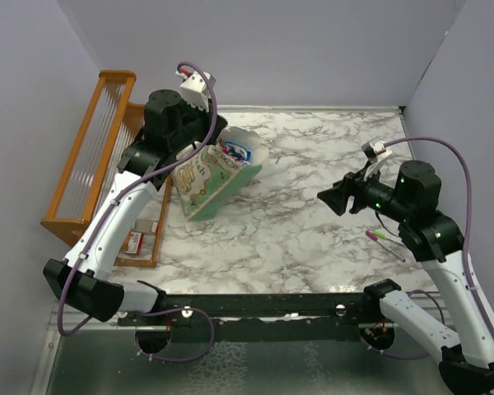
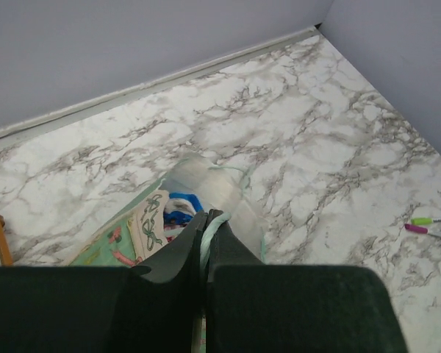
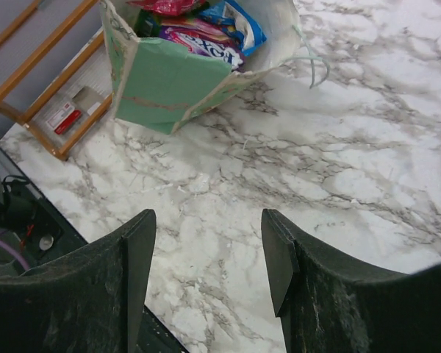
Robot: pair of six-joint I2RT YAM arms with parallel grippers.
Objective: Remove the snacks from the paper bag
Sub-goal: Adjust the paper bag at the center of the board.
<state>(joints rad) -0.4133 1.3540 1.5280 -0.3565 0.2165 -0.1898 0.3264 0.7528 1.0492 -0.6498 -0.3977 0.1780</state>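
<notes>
The pale-green paper bag (image 1: 216, 185) lies tipped on its side at the table's back left, mouth toward the back. Snacks (image 1: 235, 151) in blue, red and purple show in its mouth, also in the right wrist view (image 3: 206, 29) and the left wrist view (image 2: 181, 208). My left gripper (image 2: 206, 218) is shut on the bag's thin pale handle (image 2: 212, 237), just above the bag's rim (image 2: 143, 220). My right gripper (image 1: 331, 198) is open and empty, hovering over bare table right of the bag (image 3: 169, 84), fingers (image 3: 278, 254) pointed toward it.
An orange wooden rack (image 1: 89, 156) stands along the left wall, with a small red packet (image 1: 134, 242) on its low shelf. Pink and green pens (image 1: 381, 234) lie by the right arm, also in the left wrist view (image 2: 425, 224). Walls close the back and sides.
</notes>
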